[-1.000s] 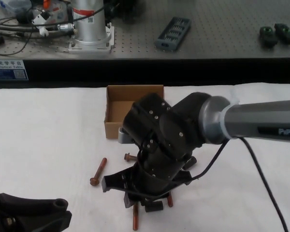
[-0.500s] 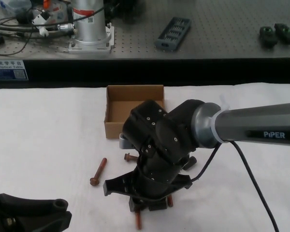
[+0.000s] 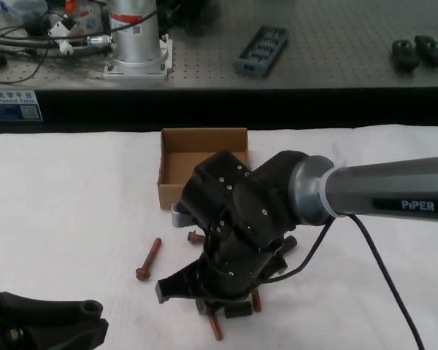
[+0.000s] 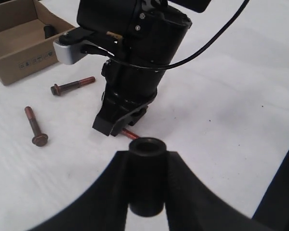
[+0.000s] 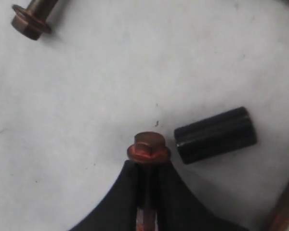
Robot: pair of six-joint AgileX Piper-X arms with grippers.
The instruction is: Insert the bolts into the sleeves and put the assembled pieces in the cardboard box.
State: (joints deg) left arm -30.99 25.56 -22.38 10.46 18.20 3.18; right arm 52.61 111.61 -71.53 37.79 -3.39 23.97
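Right tool [image 5: 148,169] was clenched on a copper bolt [image 5: 148,148], with the shank between its fingers and the flanged head standing clear of the tips. In the high view this tool pointed down at the white-covered desk [image 3: 73,189] in the lower centre of the frame, and the bolt's end showed beneath it. A black sleeve [image 5: 216,134] lay on its side just beside the held bolt's head. Left tool [image 4: 148,161] was grasping a second sleeve [image 4: 147,185], held upright with its bore open upward. In the high view this tool sat at the lower left corner. The cardboard box [image 3: 168,195] stood at centre frame, beyond the right arm. Two loose bolts [image 3: 148,259] lay on the desk left of centre, below the box.
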